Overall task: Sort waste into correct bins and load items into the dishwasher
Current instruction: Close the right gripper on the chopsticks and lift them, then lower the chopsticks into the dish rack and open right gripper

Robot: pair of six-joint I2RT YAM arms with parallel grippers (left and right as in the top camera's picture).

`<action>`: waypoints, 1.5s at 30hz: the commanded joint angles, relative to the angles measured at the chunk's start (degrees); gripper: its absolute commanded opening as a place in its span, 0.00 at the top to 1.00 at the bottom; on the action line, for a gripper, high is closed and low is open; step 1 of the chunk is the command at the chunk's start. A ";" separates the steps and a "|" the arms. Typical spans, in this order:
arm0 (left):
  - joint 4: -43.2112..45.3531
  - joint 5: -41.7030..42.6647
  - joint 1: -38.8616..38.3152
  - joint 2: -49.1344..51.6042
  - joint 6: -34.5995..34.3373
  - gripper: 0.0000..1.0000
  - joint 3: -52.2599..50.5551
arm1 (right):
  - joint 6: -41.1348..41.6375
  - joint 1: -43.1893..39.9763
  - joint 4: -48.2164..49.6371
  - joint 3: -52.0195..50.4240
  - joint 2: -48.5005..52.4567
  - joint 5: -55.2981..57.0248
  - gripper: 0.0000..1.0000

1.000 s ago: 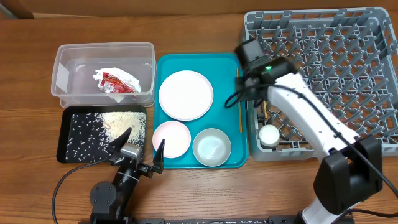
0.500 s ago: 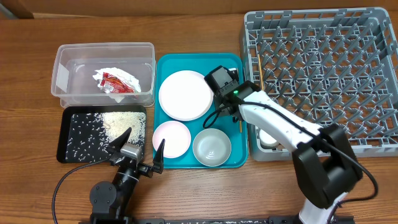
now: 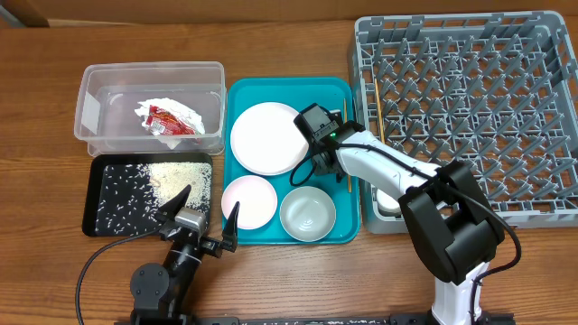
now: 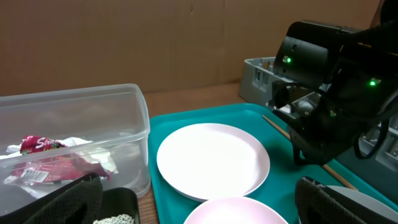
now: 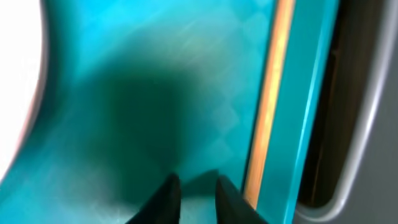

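**Right tool down on the teal tray beside a chopstick, left one parked wide open**

The right tool (image 5: 194, 190) is low over the teal tray (image 3: 239, 95). Its two dark fingertips are pinched nearly together with only tray floor showing between them, so clenched and not grasping anything. Just to the right of the tips, one wooden chopstick (image 3: 349, 179) lies along the tray's right wall. The tips are close to it but not on it. A second chopstick (image 3: 377, 113) is over in the grey dish rack (image 3: 470, 117), lying among the pegs near the left wall.

The left tool (image 3: 210, 199) hangs at the front of the counter (image 3: 289, 45), between the black tray (image 3: 88, 199) and the small pink plate (image 3: 249, 200). Its fingers are spread wide and hold nothing.

The dishes are mostly on the teal tray. The big white plate (image 3: 269, 137) is at the back, the pink plate front left, and the grey-white bowl (image 3: 307, 213) front right. The right arm reaches across between the white plate and the bowl.

For the waste, the crumpled napkin (image 3: 153, 106) and the red-printed wrapper (image 3: 172, 122) are together in the clear tub (image 3: 149, 67). The rice (image 3: 185, 179) is in the black tray, heaped toward its right side with loose grains scattered to the left.
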 commanded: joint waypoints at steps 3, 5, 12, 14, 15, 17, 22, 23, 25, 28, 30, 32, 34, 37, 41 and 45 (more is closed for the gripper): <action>0.02 0.22 0.35 -0.59 0.70 0.00 -0.20 | -1.68 0.79 -2.54 1.16 0.50 -1.27 0.69; 0.02 0.22 0.35 -0.59 0.70 0.00 -0.20 | -1.42 0.81 -3.17 1.88 -0.50 2.05 0.64; 0.02 0.22 0.35 -0.59 0.70 0.00 -0.20 | -0.90 0.35 -2.64 1.99 -1.77 3.39 0.52; 0.02 0.22 0.35 -0.59 0.68 0.00 -0.20 | -0.81 -0.26 -2.21 1.42 -1.38 1.57 0.52; 0.02 0.22 0.35 -0.59 0.70 0.00 -0.20 | -0.83 -0.59 -1.51 0.87 -1.18 0.92 0.51; 0.02 0.22 0.33 -0.59 0.70 0.00 -0.20 | -0.83 -1.16 -0.02 -0.55 -1.16 -0.02 0.51; 0.02 0.22 0.35 -0.59 0.68 0.00 -0.20 | -0.83 -2.45 2.60 -4.70 -1.16 -5.51 0.49; 0.02 0.22 0.35 -0.59 0.70 0.00 -0.20 | -0.83 -2.67 2.56 -5.18 -1.16 -5.33 0.50; 0.02 0.22 0.35 -0.59 0.70 0.00 -0.20 | -0.92 -2.89 2.16 -5.33 -1.16 -4.48 0.49; 0.02 0.22 0.35 -0.59 0.70 0.00 -0.20 | -1.29 -2.86 1.53 -5.20 -1.18 -6.21 0.46; 0.02 0.22 0.35 -0.59 0.68 0.00 -0.20 | -2.45 -2.86 0.42 -5.20 -1.18 -8.72 0.52; 0.02 0.22 0.35 -0.59 0.70 0.00 -0.20 | -2.84 -2.71 -0.55 -5.20 -1.18 -9.99 0.67; 0.02 0.22 0.35 -0.59 0.70 0.00 -0.20 | -4.52 -2.34 -0.87 -5.11 -1.18 -9.90 0.83; 0.02 0.22 0.35 -0.59 0.68 0.00 -0.20 | -4.74 -1.81 -2.01 -3.78 -1.20 -9.88 0.96; 0.02 0.22 0.35 -0.59 0.70 0.00 -0.20 | -4.04 -1.73 -5.66 0.68 -2.93 -9.88 0.96; 0.02 0.22 0.35 -0.59 0.70 0.00 -0.20 | -3.85 -1.86 -9.29 6.60 -7.78 -9.64 0.96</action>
